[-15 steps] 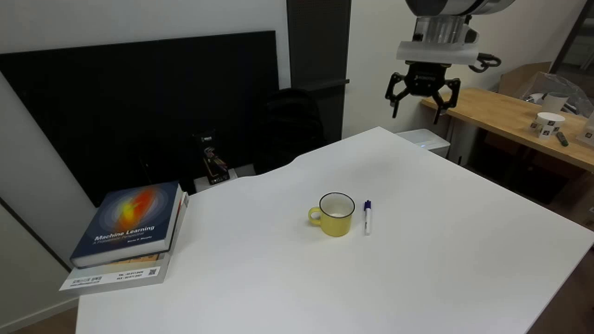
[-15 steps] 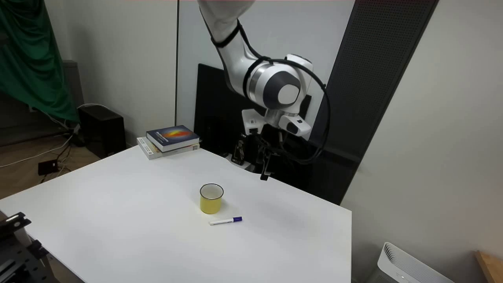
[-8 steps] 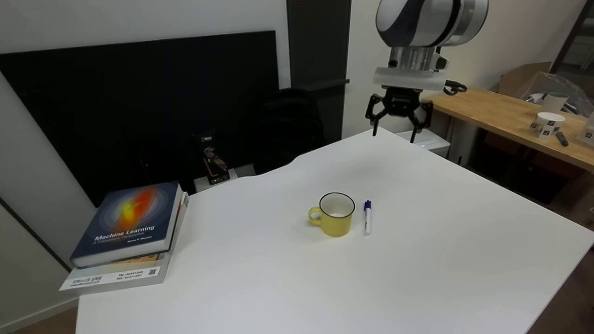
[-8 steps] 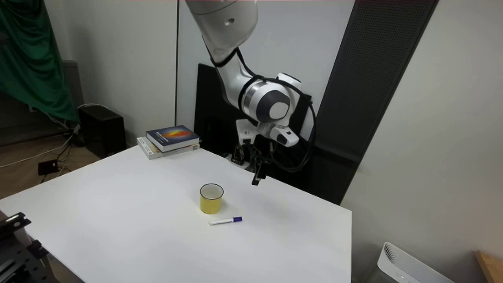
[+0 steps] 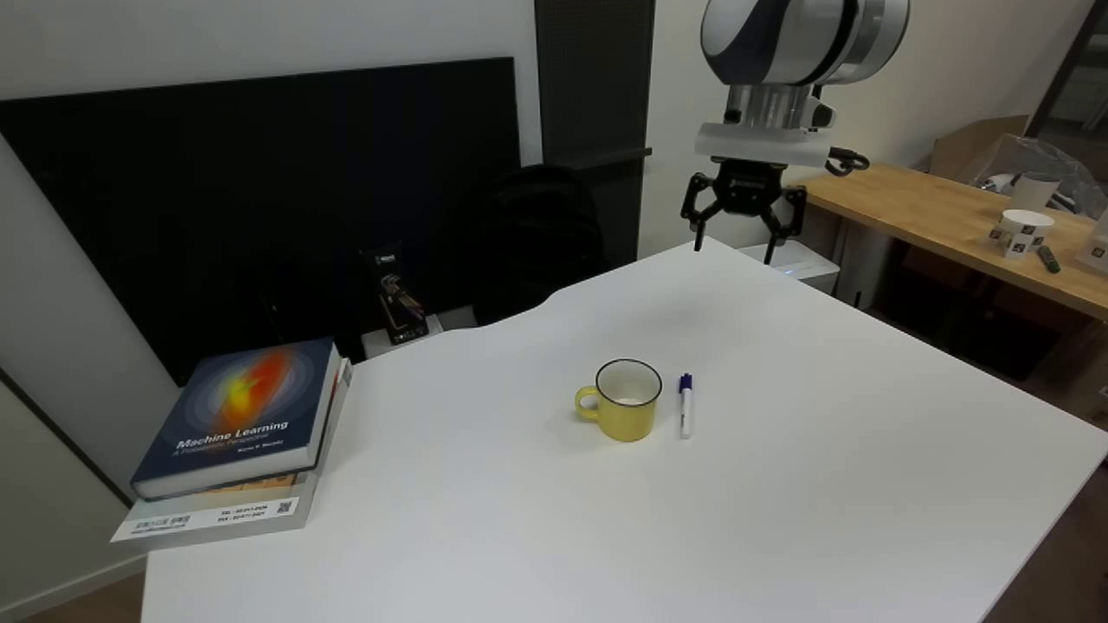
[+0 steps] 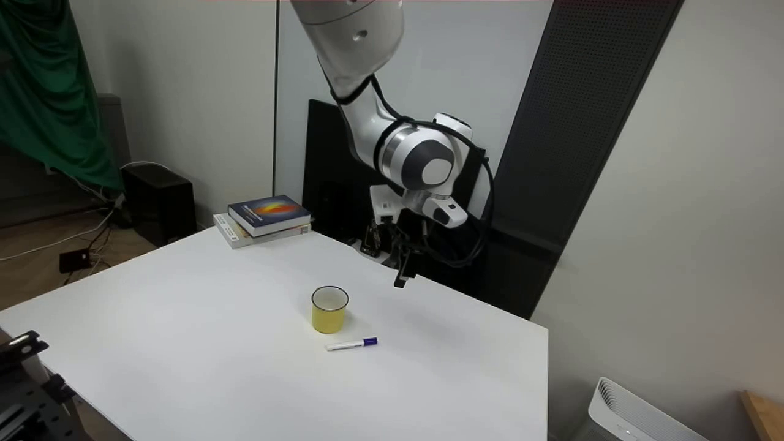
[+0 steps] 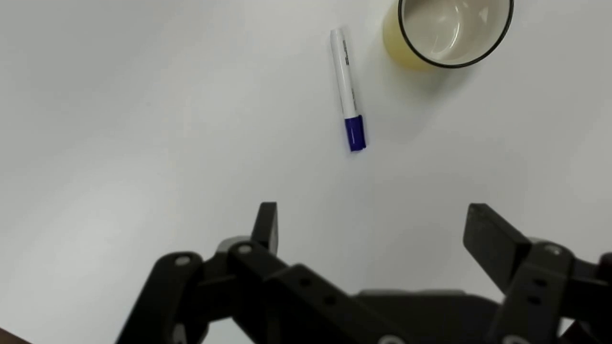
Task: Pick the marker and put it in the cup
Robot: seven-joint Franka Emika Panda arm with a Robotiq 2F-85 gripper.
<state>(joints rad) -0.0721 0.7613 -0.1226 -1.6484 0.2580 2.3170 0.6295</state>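
Observation:
The marker [image 5: 686,408] has a white body and a dark blue cap and lies flat on the white table. It also shows in an exterior view [image 6: 352,345] and in the wrist view [image 7: 345,76]. The yellow cup [image 5: 627,421] stands upright beside the marker, a small gap apart. The cup also shows in an exterior view [image 6: 328,318]; in the wrist view the cup [image 7: 399,45] is cut off at the top edge. My gripper [image 5: 733,253] is open and empty, high above the table's far corner. In the wrist view the gripper [image 7: 373,215] has its fingers wide apart, below the marker's cap end.
Two stacked books [image 5: 238,420] lie at a table corner, and they also show in an exterior view [image 6: 266,217]. A wooden table [image 5: 943,221] with cups stands beyond the white table [image 5: 519,536]. A black screen [image 5: 260,199] stands behind.
Over the last second my gripper has moved down and to the left in both exterior views, with almost no motion in the last half second. The marker and cup have not moved.

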